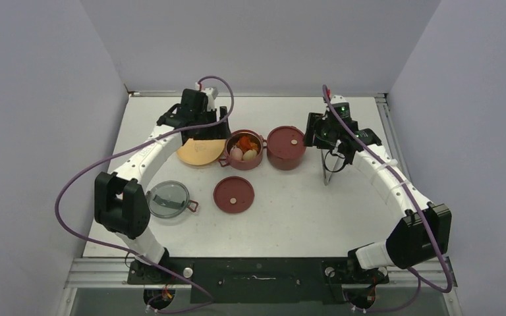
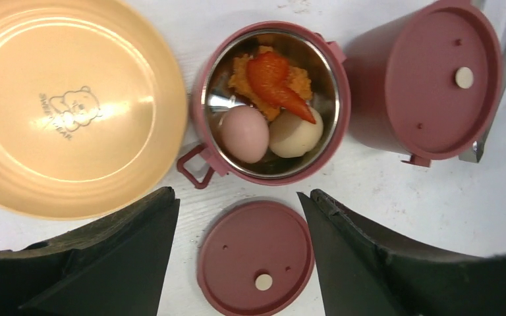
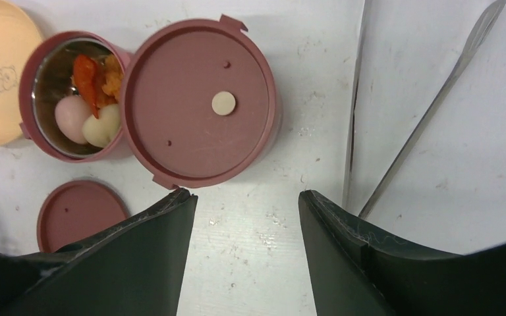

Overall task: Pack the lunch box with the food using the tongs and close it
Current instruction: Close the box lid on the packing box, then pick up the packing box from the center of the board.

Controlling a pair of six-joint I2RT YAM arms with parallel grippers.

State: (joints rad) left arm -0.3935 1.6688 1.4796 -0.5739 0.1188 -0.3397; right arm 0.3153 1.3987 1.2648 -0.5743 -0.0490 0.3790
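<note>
The lunch box stands in parts mid-table. One maroon container (image 2: 201, 99) is uncovered and holds the food (image 2: 273, 85): a red piece, orange bits, a pinkish egg and a whitish one. Just to its right stands a second container (image 1: 286, 147) with a maroon lid on it. A loose maroon lid (image 1: 234, 194) lies flat nearer the front, and the grey top lid (image 1: 168, 199) lies at the front left. The tongs (image 3: 435, 99) lie on the table right of the covered container. My left gripper (image 2: 238, 194) hangs open above the table just left of and behind the uncovered container. My right gripper (image 3: 245, 194) is open too, beside the covered container, nothing in it.
A shallow yellow-orange plate (image 2: 72, 105) with a bear print lies left of the uncovered container, touching or nearly touching it. Grey walls close in the table on the left, back and right. The right arm (image 1: 382, 171) crosses over the tongs in the top view.
</note>
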